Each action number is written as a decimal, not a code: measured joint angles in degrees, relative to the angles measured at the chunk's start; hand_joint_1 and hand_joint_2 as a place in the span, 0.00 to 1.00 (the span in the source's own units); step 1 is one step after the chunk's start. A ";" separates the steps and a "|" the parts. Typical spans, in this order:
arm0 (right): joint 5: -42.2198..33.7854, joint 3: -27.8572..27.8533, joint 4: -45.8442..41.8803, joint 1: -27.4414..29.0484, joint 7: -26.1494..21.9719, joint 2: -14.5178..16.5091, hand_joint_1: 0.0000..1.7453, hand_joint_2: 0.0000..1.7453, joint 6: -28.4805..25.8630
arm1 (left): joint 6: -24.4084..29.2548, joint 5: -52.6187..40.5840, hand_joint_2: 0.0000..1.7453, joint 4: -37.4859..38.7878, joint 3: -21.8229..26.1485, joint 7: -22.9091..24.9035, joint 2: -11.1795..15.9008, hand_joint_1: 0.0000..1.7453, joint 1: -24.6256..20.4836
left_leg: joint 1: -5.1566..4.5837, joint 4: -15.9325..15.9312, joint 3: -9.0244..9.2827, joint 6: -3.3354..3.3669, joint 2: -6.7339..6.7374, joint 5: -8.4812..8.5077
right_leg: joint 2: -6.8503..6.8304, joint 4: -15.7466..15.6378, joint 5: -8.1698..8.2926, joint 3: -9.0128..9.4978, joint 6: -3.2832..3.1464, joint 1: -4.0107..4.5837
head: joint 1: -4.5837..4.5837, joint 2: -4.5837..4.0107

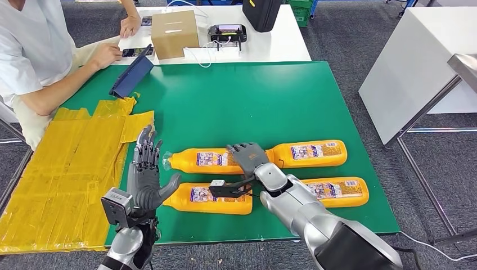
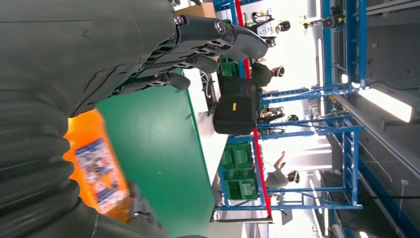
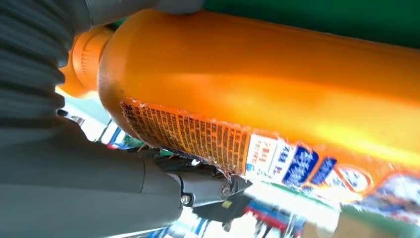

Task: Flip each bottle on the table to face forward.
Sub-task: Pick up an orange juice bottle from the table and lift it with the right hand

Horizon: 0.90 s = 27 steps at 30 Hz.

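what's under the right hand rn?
The right hand sits over the gap between the two far orange bottles, left one and right one. Their facing ends are covered, so grip and contact can't be judged.

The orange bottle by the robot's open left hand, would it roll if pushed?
Probably a little. The near-left orange bottle lies on its side and looks rounded, so it may rock or roll. Its surface looks smooth and glossy, so possibly slippery. It looks stiff, not floppy.

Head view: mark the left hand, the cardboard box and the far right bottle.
left hand (image 1: pixel 147 179): head view, on the palm, fingers spread above the mat.
cardboard box (image 1: pixel 175 34): head view, on its front face.
far right bottle (image 1: pixel 308 153): head view, on its label.
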 joint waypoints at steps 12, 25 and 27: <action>-2.08 -13.59 -16.22 10.78 -6.29 -1.90 1.00 1.00 -21.80 | 0.95 -4.78 1.00 -4.42 1.84 1.10 -0.09 0.00 5.61 | 0.02 0.00 -0.24 -0.03 -0.05 -0.04 | -0.04 0.01 -0.04 -0.21 0.00 0.04 | 0.00 0.00; -33.59 -27.58 -48.40 26.82 -25.12 -2.25 1.00 1.00 -11.82 | 0.93 -6.98 1.00 -7.91 3.23 1.24 -0.21 0.00 8.54 | -0.01 -0.01 -0.38 -0.04 -0.19 -0.07 | -0.05 0.00 -0.05 -0.36 0.00 0.01 | -0.01 0.00; -35.50 -27.52 -51.45 28.62 -25.86 -2.23 1.00 1.00 -10.40 | 0.95 -7.02 1.00 -8.36 3.23 1.19 -0.19 0.00 8.50 | 0.00 -0.02 -0.39 -0.04 -0.19 -0.07 | -0.05 0.00 -0.05 -0.37 0.00 0.01 | -0.01 0.00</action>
